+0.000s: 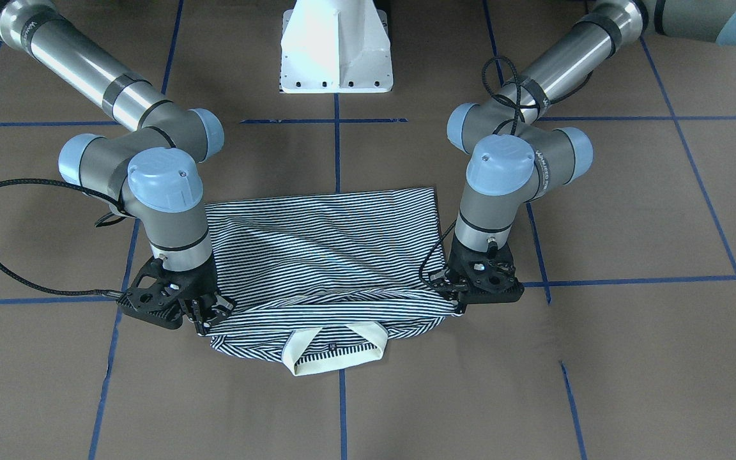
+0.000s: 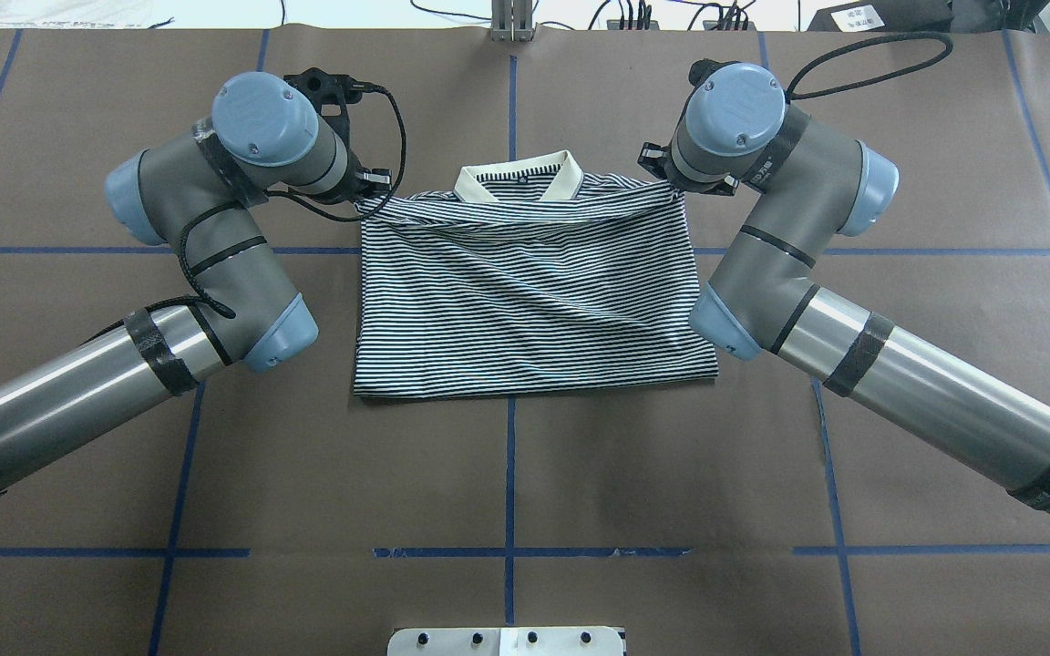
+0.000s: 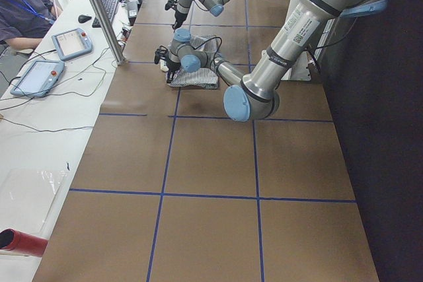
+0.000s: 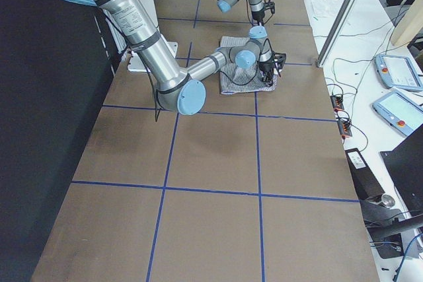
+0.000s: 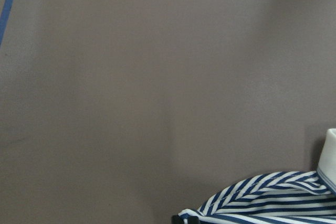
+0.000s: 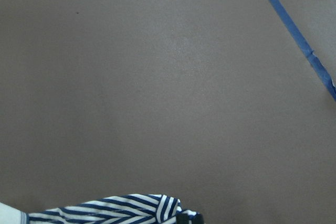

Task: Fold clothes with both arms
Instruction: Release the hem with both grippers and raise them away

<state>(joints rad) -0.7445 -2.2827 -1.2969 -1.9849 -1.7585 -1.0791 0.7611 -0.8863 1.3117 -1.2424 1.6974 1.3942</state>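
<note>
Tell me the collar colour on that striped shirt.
Cream: the collar is plain, unlike the navy-and-white striped shirt. Overhead view shows it best.

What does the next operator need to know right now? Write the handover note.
Grip: the left pincer looks shut on one shoulder corner of the polo shirt. The right pincer looks shut on the other corner.
Position: the shirt lies on the table, with the collar away from the robot and the hem nearest it.
Done: the sleeves seem folded in, since the outline is a rectangle.
Left: probably just release the shirt.
</note>
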